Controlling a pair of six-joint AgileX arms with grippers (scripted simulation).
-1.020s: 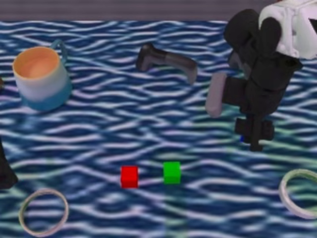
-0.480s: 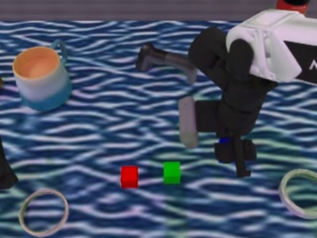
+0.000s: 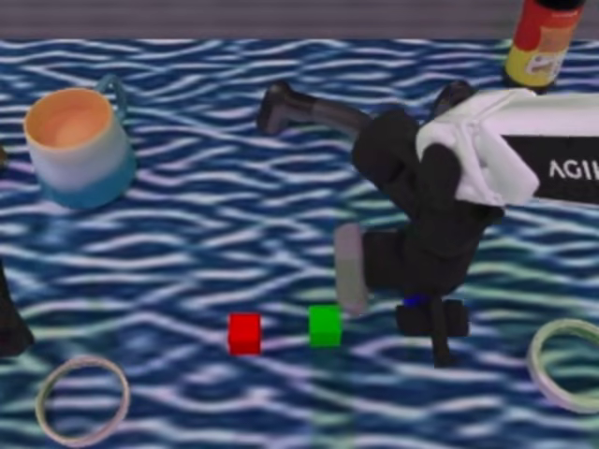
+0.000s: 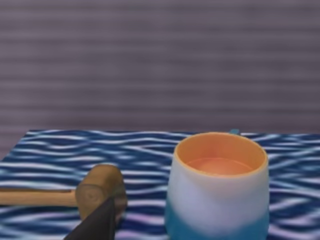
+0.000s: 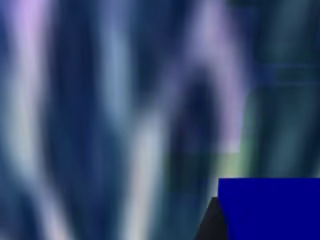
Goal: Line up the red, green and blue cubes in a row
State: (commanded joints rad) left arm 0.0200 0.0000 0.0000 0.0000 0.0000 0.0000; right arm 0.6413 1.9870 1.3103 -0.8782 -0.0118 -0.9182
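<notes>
Gripping the blue cube, right hand beside the green cube

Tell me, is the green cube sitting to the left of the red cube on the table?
No, in the top view the green cube sits to the right of the red cube, with a gap between them.

Looks like a rendered sim scene: blue wave-patterned tabletop, flat grey ribbed backdrop wall, random props scattered about.
</notes>
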